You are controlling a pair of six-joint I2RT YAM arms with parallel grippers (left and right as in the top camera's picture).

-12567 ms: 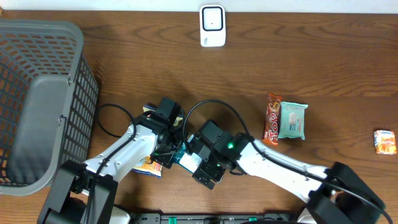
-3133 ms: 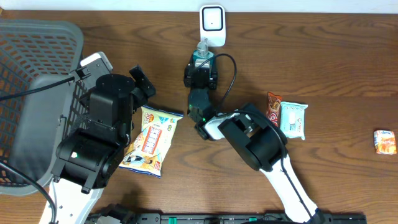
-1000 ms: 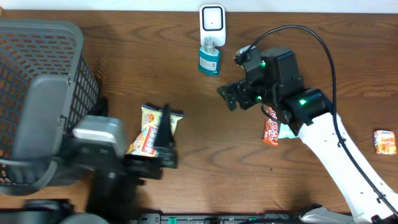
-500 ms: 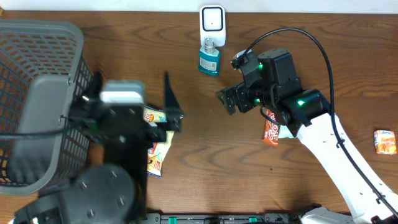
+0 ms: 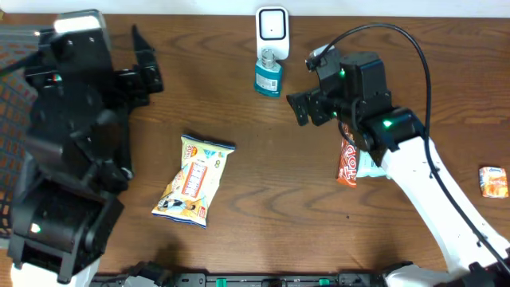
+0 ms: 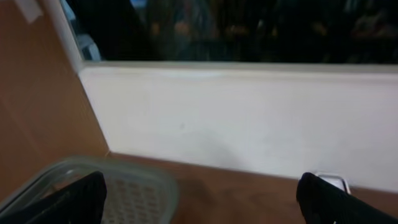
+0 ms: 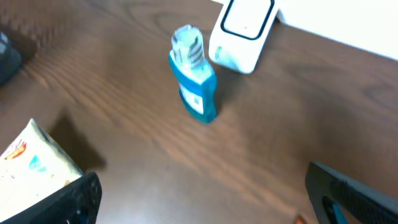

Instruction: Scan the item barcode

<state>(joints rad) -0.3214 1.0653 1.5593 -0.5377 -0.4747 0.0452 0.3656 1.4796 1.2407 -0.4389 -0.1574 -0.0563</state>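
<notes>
Right hand (image 5: 303,109) drawn back from bottle (image 5: 268,73) (upright, cap up) by scanner (image 5: 272,32), wide open and empty, left hand (image 5: 146,72) likewise

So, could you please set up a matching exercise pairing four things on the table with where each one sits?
1 blue bottle
2 snack bag
3 small orange packet
4 white scanner

A at the far right of the table
B at the back edge, centre
C lying flat, left of centre
D upright just in front of the white scanner

Pairs: 1-D, 2-C, 3-A, 4-B
</notes>
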